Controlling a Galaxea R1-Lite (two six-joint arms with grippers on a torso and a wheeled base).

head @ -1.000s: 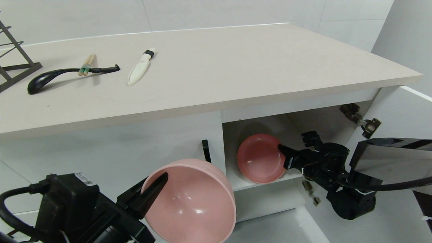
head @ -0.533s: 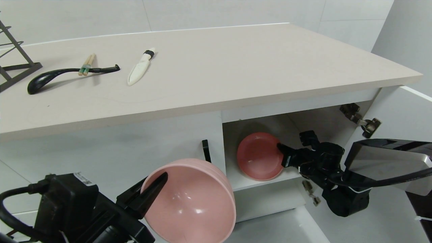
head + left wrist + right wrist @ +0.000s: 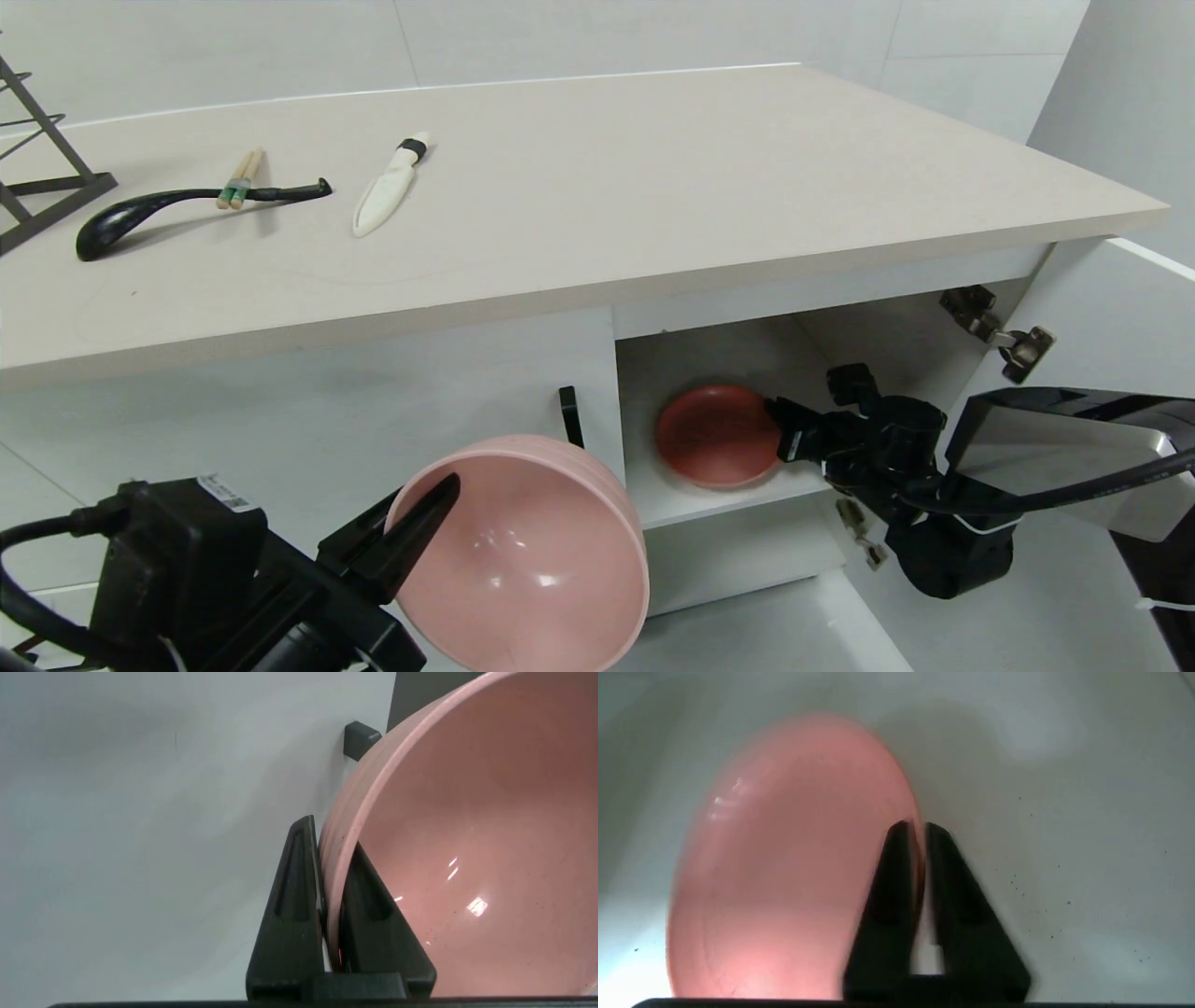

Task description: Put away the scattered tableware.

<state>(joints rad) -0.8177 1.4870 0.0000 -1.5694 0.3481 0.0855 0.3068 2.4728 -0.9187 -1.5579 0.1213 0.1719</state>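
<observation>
The red dish [image 3: 717, 437] sat tilted inside the open cabinet [image 3: 728, 347], just over its shelf [image 3: 674, 504], its rim being let go by the right claw [image 3: 780, 427]. The left claw [image 3: 327, 847] clamped the rim of the pink bowl [image 3: 537, 569], below the table [image 3: 653, 187].

red plate [image 3: 714, 446] tilted flatter, prob. on shelf [image 3: 695, 507]

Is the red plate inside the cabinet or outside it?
Inside: the plate is past the open doorway, low over the shelf, with the right gripper opening at its rim.
</observation>
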